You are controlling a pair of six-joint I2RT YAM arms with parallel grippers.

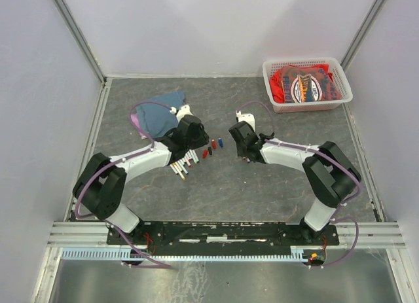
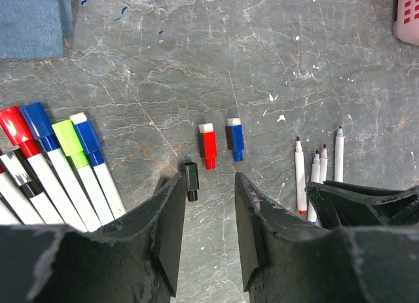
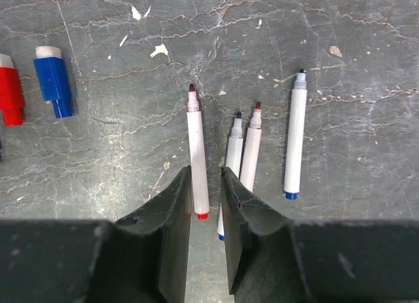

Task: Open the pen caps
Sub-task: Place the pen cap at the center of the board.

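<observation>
Three loose pen caps lie on the table ahead of my left gripper (image 2: 206, 185): a black cap (image 2: 190, 180) by its left finger, a red cap (image 2: 207, 144) and a blue cap (image 2: 235, 139). The gripper is open and empty, low over the table. Several capped pens lie to its left, with red (image 2: 13, 123), blue (image 2: 37, 122) and green (image 2: 68, 138) caps. My right gripper (image 3: 205, 185) is open, its jaws either side of the rear end of an uncapped red-tipped pen (image 3: 196, 146) lying on the table. Three more uncapped pens (image 3: 296, 139) lie beside it. In the top view both grippers, left (image 1: 198, 142) and right (image 1: 243, 149), flank the caps (image 1: 213, 148).
A blue cloth (image 1: 160, 116) lies behind the left gripper. A white basket (image 1: 340, 77) holding a red garment stands at the back right. White walls enclose the table on three sides. My right gripper's body shows at the lower right of the left wrist view (image 2: 366, 205).
</observation>
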